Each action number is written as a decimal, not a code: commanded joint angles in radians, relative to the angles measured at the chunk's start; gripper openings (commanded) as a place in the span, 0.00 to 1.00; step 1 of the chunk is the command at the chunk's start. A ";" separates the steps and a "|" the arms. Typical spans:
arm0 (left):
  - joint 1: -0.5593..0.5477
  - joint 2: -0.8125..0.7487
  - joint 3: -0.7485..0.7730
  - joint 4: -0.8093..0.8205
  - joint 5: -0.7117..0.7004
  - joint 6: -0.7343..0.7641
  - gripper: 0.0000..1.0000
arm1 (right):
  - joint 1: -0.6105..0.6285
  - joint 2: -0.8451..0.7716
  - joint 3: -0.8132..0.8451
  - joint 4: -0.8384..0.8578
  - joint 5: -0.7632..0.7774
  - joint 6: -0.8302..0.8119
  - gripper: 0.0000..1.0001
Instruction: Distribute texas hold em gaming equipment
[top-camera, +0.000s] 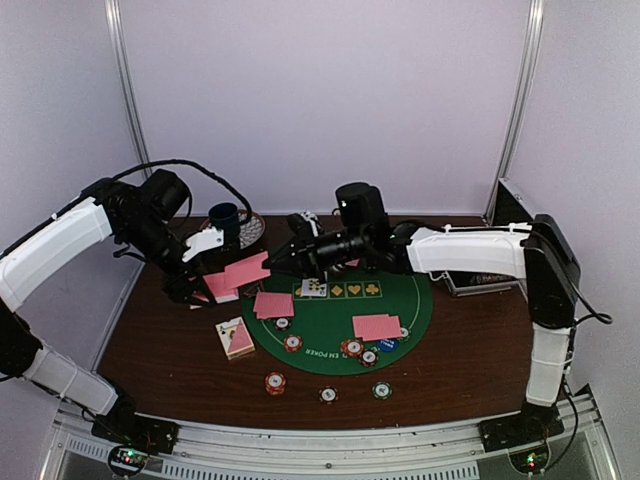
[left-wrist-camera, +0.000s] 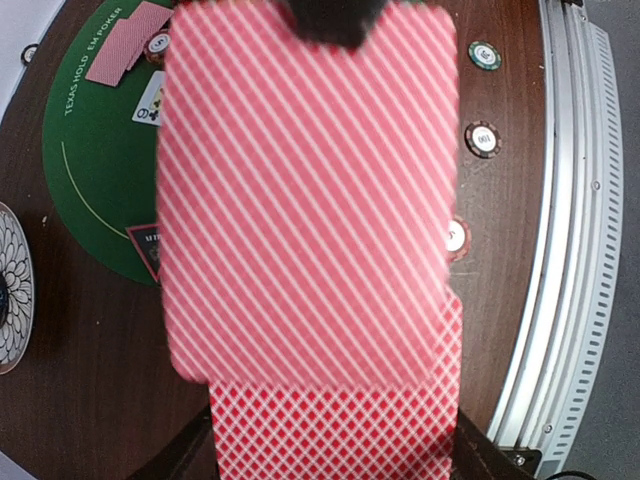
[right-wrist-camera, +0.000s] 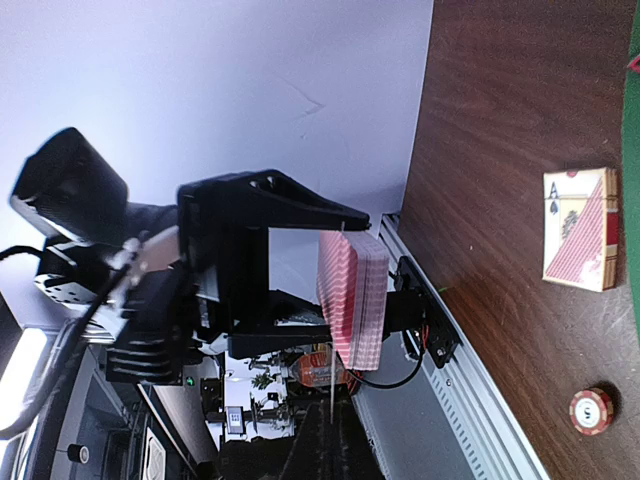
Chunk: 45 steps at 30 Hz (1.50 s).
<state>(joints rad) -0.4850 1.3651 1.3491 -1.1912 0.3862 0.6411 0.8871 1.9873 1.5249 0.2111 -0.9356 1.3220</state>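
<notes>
Cards (right-wrist-camera: 352, 300) stacked as a pink-backed deck are clamped between the left gripper's (top-camera: 203, 288) fingers, above the table's (top-camera: 150, 340) left side. One card (left-wrist-camera: 310, 190), lying partly over the deck, is pinched at its far edge by the right gripper (top-camera: 272, 260), jaws pressed together on it. Face-down pairs (top-camera: 273, 305) are laid on the green mat (top-camera: 330, 335); chips (top-camera: 275, 383) are scattered nearer the front edge.
</notes>
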 joint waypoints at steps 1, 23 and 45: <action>0.003 -0.025 0.021 -0.012 0.008 0.009 0.00 | -0.087 -0.119 -0.044 -0.080 -0.004 -0.084 0.00; 0.003 -0.038 -0.004 -0.012 -0.020 -0.003 0.00 | -0.062 0.043 0.491 -1.283 1.034 -1.285 0.00; 0.069 -0.068 -0.010 -0.046 -0.004 0.001 0.00 | 0.113 0.260 0.282 -0.714 1.571 -1.941 0.00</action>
<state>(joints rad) -0.4221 1.3170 1.3457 -1.2415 0.3553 0.6403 0.9802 2.2047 1.8210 -0.6159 0.5510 -0.5129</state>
